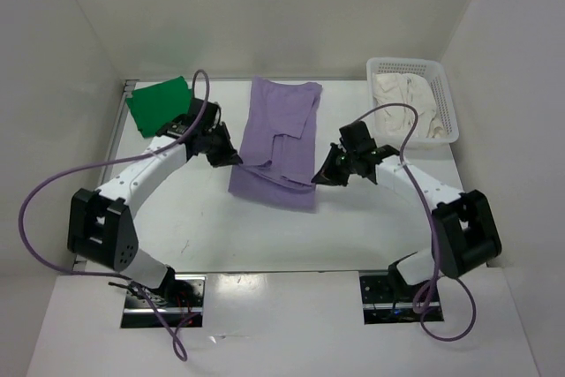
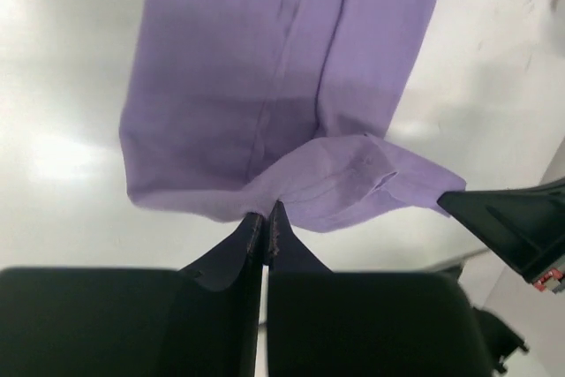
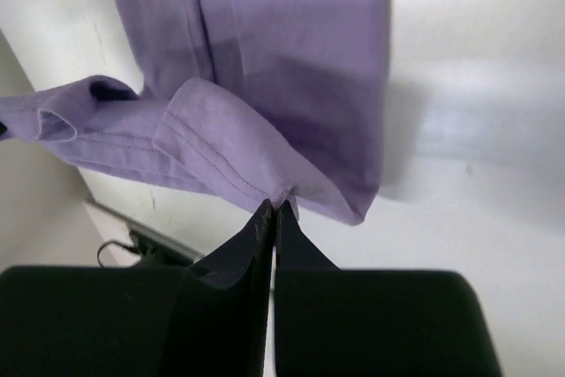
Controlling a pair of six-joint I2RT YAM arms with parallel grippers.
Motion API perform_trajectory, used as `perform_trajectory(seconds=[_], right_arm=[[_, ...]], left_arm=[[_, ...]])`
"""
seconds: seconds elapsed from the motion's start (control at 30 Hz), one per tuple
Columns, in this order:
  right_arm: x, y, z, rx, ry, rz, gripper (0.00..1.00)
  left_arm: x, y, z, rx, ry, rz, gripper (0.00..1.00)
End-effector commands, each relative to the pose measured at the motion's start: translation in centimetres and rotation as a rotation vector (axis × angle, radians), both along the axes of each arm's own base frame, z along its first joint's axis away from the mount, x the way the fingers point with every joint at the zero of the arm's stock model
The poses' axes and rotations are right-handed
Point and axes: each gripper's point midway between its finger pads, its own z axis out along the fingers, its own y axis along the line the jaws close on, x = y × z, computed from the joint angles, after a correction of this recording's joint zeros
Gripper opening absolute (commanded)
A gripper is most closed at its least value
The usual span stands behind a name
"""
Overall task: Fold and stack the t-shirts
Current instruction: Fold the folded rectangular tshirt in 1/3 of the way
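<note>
Two pinches on the lavender t-shirt [image 1: 278, 143]: left fingers [image 2: 253, 243] at one side edge, right fingers [image 3: 259, 234] opposite.

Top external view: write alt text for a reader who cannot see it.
The left gripper and right gripper pinch opposite sides of a lavender t-shirt lying on a white table. A folded green t-shirt lies far left; a cream t-shirt fills a white basket far right.
</note>
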Motion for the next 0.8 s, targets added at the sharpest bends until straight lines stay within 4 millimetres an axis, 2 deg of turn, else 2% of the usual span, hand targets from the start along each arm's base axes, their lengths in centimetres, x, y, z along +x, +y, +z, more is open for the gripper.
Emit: perform_trajectory(seconds=[0.0, 0.1, 0.13, 0.17, 0.23, 0.27, 0.3, 0.33, 0.4, 0.47, 0.5, 0.57, 0.6, 0.67, 0.73, 0.77], right_arm=[[4.2, -1.1, 1.1, -0.050, -0.093, -0.002, 0.00], [6.7, -1.5, 0.8, -0.063, -0.100, -0.017, 0.00], [8.1, -2.1, 1.7, -0.060, -0.126, -0.036, 0.00], [8.6, -1.9, 1.2, -0.064, -0.114, -0.035, 0.00], [10.6, -2.4, 2.0, -0.063, -0.142, -0.054, 0.00], [11.1, -2.5, 1.9, -0.075, -0.147, -0.053, 0.00], [11.8, -2.8, 0.8, -0.084, -0.122, -0.064, 0.00], [12.7, -2.4, 1.4, -0.072, -0.135, -0.059, 0.00], [13.8, -2.6, 0.5, -0.077, -0.119, -0.069, 0.00], [15.5, -2.6, 1.1, -0.070, -0.145, -0.080, 0.00], [15.9, -2.4, 0.9, -0.070, -0.144, -0.080, 0.00], [17.2, -2.2, 0.2, -0.077, -0.141, -0.072, 0.00], [17.7, -2.5, -0.2, -0.079, -0.134, -0.081, 0.00], [18.5, -2.3, -1.4, -0.088, -0.128, -0.072, 0.00], [19.8, -2.9, -1.4, -0.075, -0.145, -0.088, 0.00], [20.2, -2.8, -2.1, -0.076, -0.140, -0.088, 0.00]], left_arm=[[5.6, 0.1, 0.9, 0.024, -0.118, 0.041, 0.00], [8.0, -0.5, 0.5, 0.030, -0.141, 0.040, 0.00], [8.8, -0.6, 0.9, 0.032, -0.155, 0.047, 0.00], [9.4, -0.8, 0.9, 0.028, -0.167, 0.047, 0.00], [10.4, -0.9, 0.3, 0.045, -0.170, 0.043, 0.00], [11.1, -1.0, 0.7, 0.048, -0.183, 0.049, 0.00], [11.6, -1.1, 0.3, 0.049, -0.182, 0.049, 0.00], [12.0, -1.2, 0.2, 0.055, -0.188, 0.040, 0.00], [13.2, -0.7, -0.3, 0.074, -0.193, 0.065, 0.00], [14.0, -0.9, -0.1, 0.070, -0.206, 0.066, 0.00], [14.4, -0.4, -1.4, 0.091, -0.186, 0.072, 0.00], [15.4, -0.7, -1.3, 0.086, -0.200, 0.073, 0.00], [15.7, -0.6, -2.2, 0.097, -0.192, 0.079, 0.00], [16.5, -0.3, -2.1, 0.098, -0.211, 0.082, 0.00], [16.9, 0.0, -3.4, 0.118, -0.200, 0.093, 0.01], [17.2, -0.1, -3.2, 0.113, -0.215, 0.095, 0.02]])
